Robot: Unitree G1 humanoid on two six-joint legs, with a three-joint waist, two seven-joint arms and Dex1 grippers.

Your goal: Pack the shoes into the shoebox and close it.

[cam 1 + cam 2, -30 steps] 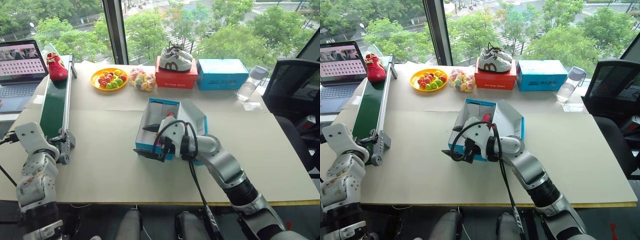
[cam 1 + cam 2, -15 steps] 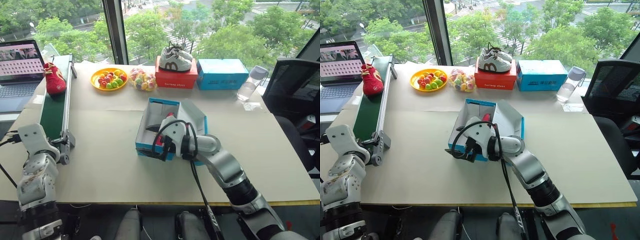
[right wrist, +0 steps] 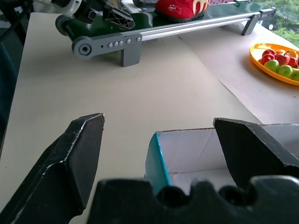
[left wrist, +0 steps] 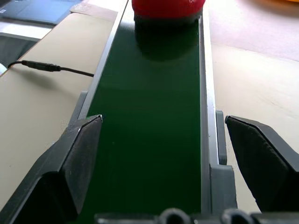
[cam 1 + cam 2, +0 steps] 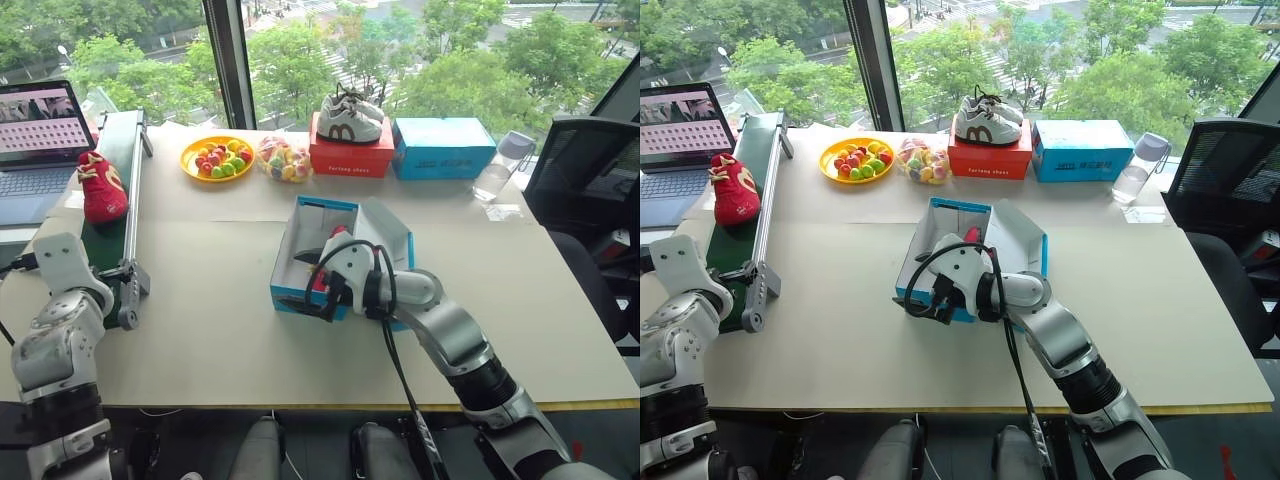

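Shoebox [image 5: 340,250] open mid-bench, bare bench [image 5: 200,300] around, fuzzy red shoe [image 5: 103,187] on conveyor belt [image 4: 149,140], left gripper [image 4: 173,163] and right gripper [image 3: 163,154] both spread, empty.

Red shoe [image 4: 168,8] on green belt [image 4: 149,126], cut by frame edge

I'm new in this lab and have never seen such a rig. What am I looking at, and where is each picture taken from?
It is a two-armed humanoid robot. The two wide pictures come from its head, looking down on a table. The other two come from cameras on its wrists, looking along the black fingers.

On the table: an open blue shoebox, a green conveyor belt carrying a red shoe, a yellow fruit plate, white sneakers on a red box, another blue box and a laptop.

The left gripper waits open at the belt's end. The right gripper is open at the shoebox. Neither holds anything.
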